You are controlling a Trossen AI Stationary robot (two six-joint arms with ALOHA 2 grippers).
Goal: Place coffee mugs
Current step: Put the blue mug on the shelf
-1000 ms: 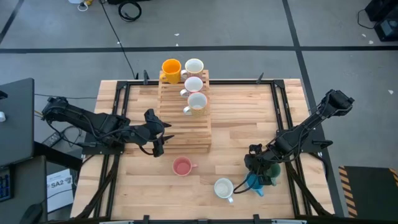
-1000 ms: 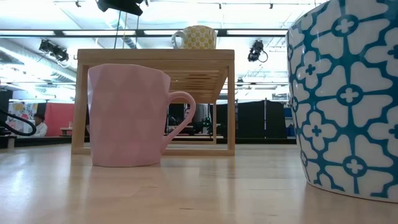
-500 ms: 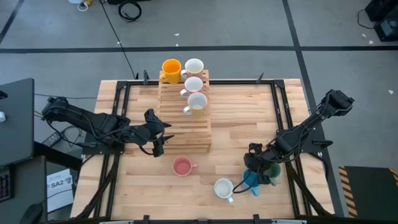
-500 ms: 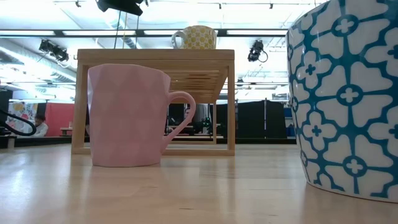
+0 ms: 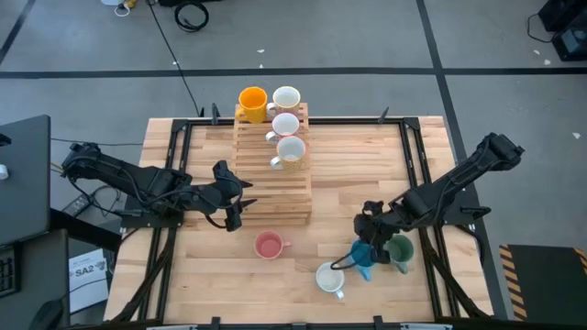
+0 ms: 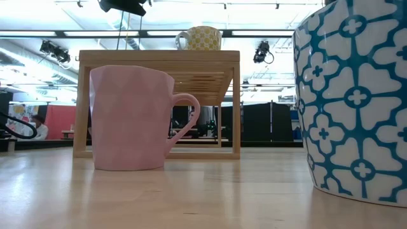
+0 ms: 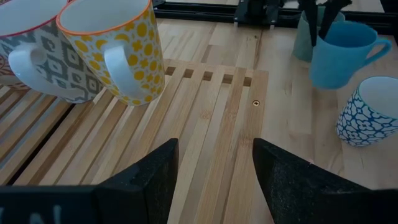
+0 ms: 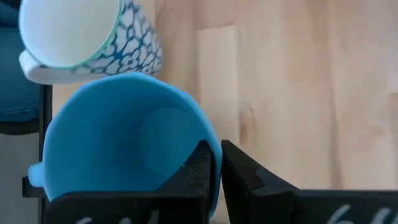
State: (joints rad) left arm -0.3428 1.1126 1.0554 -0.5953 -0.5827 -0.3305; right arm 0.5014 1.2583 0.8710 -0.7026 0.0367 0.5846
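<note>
The blue mug is gripped by its rim in the right gripper, whose jaws are closed on the mug's wall, one finger inside and one outside, as is seen in the right wrist view. This mug is found near the front right part of the table, just beside the dark green mug on one side and close to the white mug with blue pattern on the other. In the right wrist view the blue mug is shown with the patterned mug directly beyond it. The pink mug is set upright on the table in front of the wooden slatted rack, well apart from the blue one. On the rack three mugs are lined up: a white mug at the back, a red-rimmed mug in the middle and a yellow-dotted mug nearest the front, with the orange mug just beside the back one. The left gripper is held at the left edge of the rack, its jaws half open and nothing between them, as the left wrist view shows over the slats. In the low view the pink mug is seen before the rack.
</note>
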